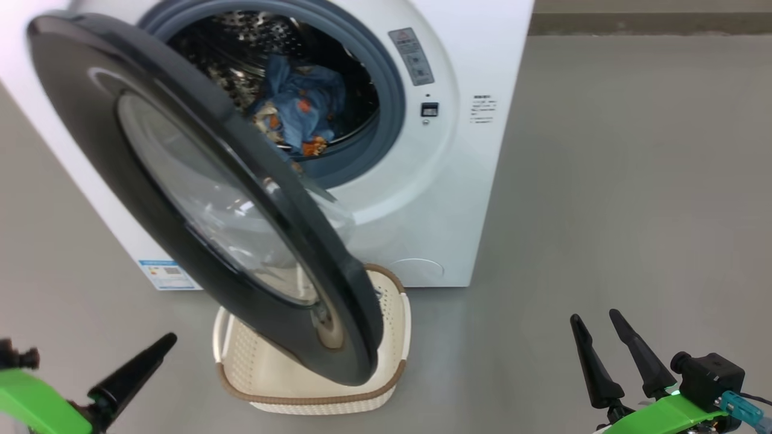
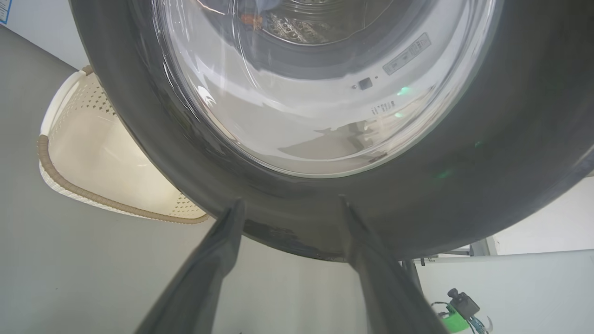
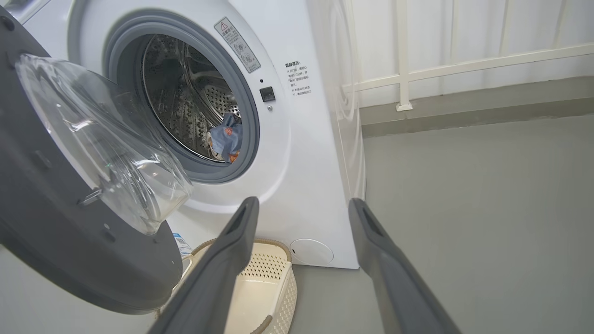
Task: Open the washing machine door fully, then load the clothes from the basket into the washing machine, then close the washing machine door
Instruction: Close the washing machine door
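I am judging the loading finished and the closing step to be in hand. The light blue printed fabric clothes (image 1: 304, 105) are lying inside the perforated steel drum (image 1: 241, 54) of the big white front-loading washing machine (image 1: 458, 181). The small cream-white perforated plastic basket with the brown woven-look rim (image 1: 313, 399) is sitting on the grey floor (image 1: 603, 181) directly in front of the washing machine, and I am seeing nothing in the part of it that shows. The large round washing machine door with the glossy black rim and bulging glass window (image 1: 78, 120) is standing part open, swung out from the machine's front and hanging over the basket.

I am holding the left pincer (image 2: 291, 201) near the door's outer face, out in front of the washing machine. Its two dark fingers are spread apart with their tips short of the black rim, and they are not pressing on it. The right pincer (image 1: 594, 315) is hovering well off to the machine's front right, fingers parted and gripping nothing.

As I am reading it, the next move is calling for a steady push on the rim toward the washing machine's opening — following the hinge arc until the door is seating flush, with no cloth trailing out.
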{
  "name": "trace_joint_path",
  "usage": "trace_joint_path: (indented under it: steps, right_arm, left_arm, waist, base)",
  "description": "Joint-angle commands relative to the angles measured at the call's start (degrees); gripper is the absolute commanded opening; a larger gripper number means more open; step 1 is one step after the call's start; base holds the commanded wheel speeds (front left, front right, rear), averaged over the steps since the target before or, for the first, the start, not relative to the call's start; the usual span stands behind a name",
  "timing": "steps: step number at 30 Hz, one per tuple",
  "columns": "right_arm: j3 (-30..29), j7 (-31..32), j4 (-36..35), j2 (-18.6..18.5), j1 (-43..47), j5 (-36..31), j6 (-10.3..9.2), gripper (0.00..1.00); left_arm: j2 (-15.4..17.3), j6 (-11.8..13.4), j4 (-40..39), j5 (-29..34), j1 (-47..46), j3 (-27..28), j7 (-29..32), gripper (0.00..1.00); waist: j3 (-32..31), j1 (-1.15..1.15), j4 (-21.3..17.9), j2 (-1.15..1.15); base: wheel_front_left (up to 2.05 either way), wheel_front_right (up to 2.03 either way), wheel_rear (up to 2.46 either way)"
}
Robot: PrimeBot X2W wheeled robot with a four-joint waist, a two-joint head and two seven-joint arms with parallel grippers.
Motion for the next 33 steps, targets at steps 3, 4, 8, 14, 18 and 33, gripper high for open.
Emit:
trace_joint_path:
  steps: [3,4,8,14,18,33]
  right_arm:
    - [0.7,-0.3,-1.7,-1.0,-0.2,-0.2,0.09,1.00]
    - [0.7,-0.3,-1.7,-0.9,-0.2,-0.2,0.09,1.00]
    - [0.6,-0.3,-1.7,-0.8,-0.2,-0.3,0.09,1.00]
    - [0.3,-0.3,-1.6,-0.8,-0.5,-0.3,0.09,1.00]
    - [0.4,-0.3,-1.4,-0.9,-0.6,-0.3,0.09,1.00]
    - [-0.7,-0.3,-1.9,-1.5,0.5,-0.1,0.09,1.00]
  left_arm:
    - [2.0,-0.2,-1.5,1.4,-0.4,1.3,-5.0,1.00]
    - [2.2,-0.2,-1.6,2.1,0.0,0.8,-7.1,1.00]
    - [3.7,-0.2,-1.2,5.6,1.7,-2.9,-16.6,1.00]
    - [7.0,-0.2,1.0,10.5,2.7,-10.3,-34.3,1.00]
    - [10.3,-0.2,4.2,14.7,2.7,-16.4,-46.2,1.00]
    - [2.0,-0.2,4.6,43.5,3.8,-7.0,-52.3,1.00]
  waist:
    - [1.0,0.00,-1.6,0.00]
    - [1.2,0.00,-2.0,0.00]
    - [1.4,0.00,-3.4,0.00]
    - [1.4,0.00,-5.1,0.00]
    - [1.2,0.00,-5.9,0.00]
    - [-0.3,0.00,-6.2,0.00]
  base:
    - [0.00,0.00,0.00]
    - [0.00,0.00,0.00]
    - [0.00,0.00,0.00]
    - [0.00,0.00,0.00]
    - [0.00,0.00,0.00]
    - [0.00,0.00,0.00]
